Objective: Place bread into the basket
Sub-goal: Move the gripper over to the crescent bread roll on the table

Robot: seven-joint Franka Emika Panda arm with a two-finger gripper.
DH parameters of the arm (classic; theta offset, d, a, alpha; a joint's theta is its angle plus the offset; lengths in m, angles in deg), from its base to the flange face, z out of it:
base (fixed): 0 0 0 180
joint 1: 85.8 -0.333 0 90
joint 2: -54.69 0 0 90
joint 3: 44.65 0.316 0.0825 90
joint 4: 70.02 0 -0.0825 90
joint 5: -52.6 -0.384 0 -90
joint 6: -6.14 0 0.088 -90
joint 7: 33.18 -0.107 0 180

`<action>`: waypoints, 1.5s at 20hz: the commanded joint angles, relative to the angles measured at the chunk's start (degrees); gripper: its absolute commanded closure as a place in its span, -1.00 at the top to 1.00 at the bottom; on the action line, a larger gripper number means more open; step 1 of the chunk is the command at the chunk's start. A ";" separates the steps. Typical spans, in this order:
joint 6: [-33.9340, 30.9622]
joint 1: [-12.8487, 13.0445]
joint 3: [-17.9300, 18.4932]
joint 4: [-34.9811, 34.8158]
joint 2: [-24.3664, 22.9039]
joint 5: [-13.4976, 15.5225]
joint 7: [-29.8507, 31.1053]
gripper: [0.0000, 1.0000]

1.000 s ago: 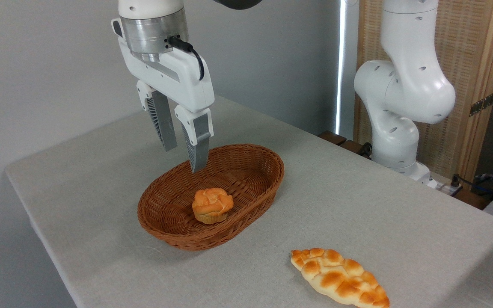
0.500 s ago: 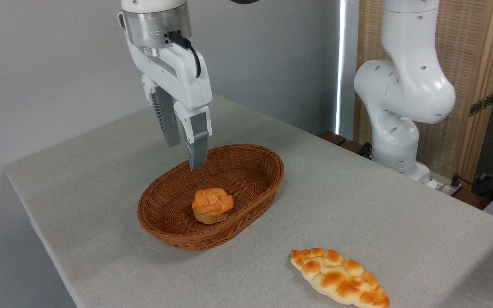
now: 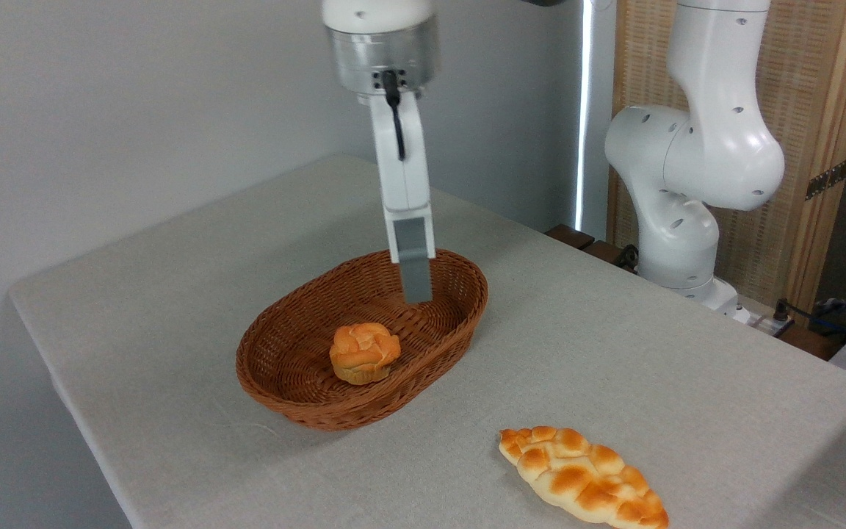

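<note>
A white two-finger robot gripper [image 3: 416, 294] hangs straight down above the far end of an oval reddish-brown woven wicker basket [image 3: 298, 408]. The gripper is turned edge-on to the camera, so only one grey finger [image 3: 414, 261] shows and the gap between the jaws is hidden; whether it is open or closed cannot be told. Nothing is seen in its grasp. Inside the basket, near the middle, sits a small round orange muffin-shaped bun [image 3: 363, 353]. The basket rests on a table covered with a pale grey cloth [image 3: 136, 308]. The long braided bread loaf [image 3: 583, 477], pale cream with golden-orange toasted bumps, lies on the cloth outside the basket, toward the near right, well apart from the gripper. The white jointed robot arm base [image 3: 687, 191] stands at the right, behind the table.
</note>
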 commanded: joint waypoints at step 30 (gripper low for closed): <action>23.76 0.18 8.24 -24.78 -4.39 -19.88 -33.82 1.00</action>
